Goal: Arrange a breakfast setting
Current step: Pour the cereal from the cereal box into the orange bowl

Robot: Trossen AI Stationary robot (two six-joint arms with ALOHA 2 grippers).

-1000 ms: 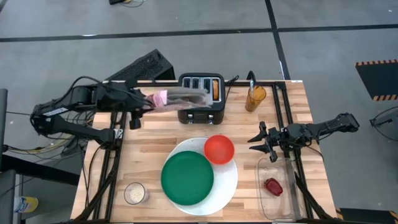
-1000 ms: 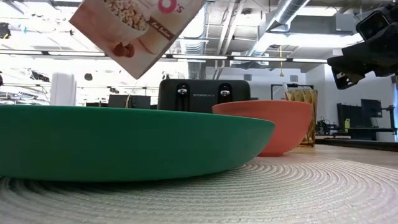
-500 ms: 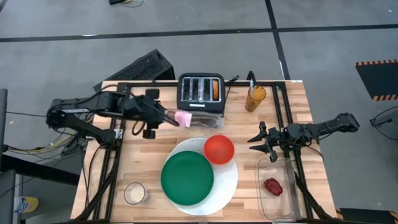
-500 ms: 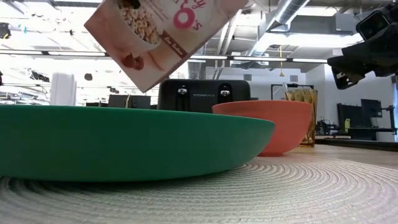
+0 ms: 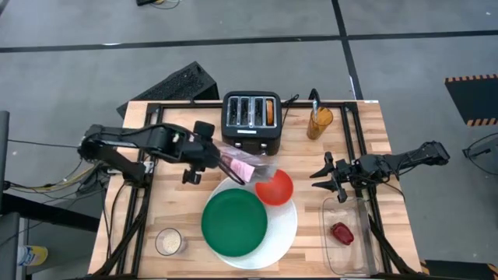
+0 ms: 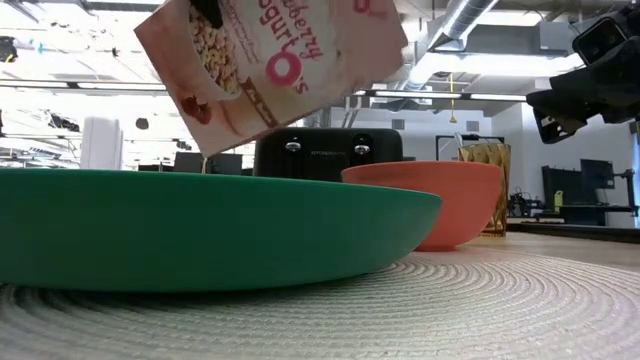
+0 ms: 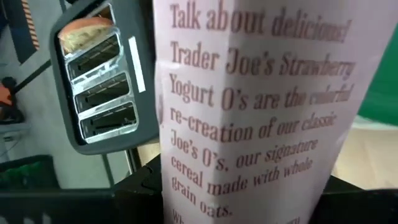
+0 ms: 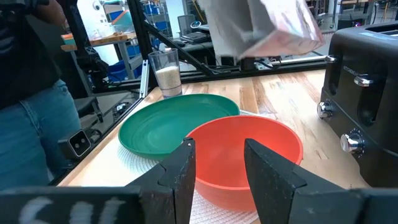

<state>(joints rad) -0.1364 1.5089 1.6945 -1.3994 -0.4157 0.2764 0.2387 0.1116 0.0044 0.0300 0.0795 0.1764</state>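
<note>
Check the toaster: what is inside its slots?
One end slot of the toaster holds a browned bread item, maybe the bagel; the other three look empty in the high and left wrist views. How deep it sits is hidden.

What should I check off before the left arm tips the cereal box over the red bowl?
1. Grip on box: left gripper holds the cereal box; the wrist view shows the box filling the middle of the frame. Ok.
2. Box over bowl: in the high view its far end overlaps the red bowl's rim. Ok.
3. Box opening: cannot tell whether the top is open.
4. Bowl seating: it sits on the white plate, beside the green plate. Ok.
5. Toaster clearance: the box lies apart from it. Ok.
6. Right gripper: jaws open, waiting beside the clear tub, away from the pour. Ok.
</note>
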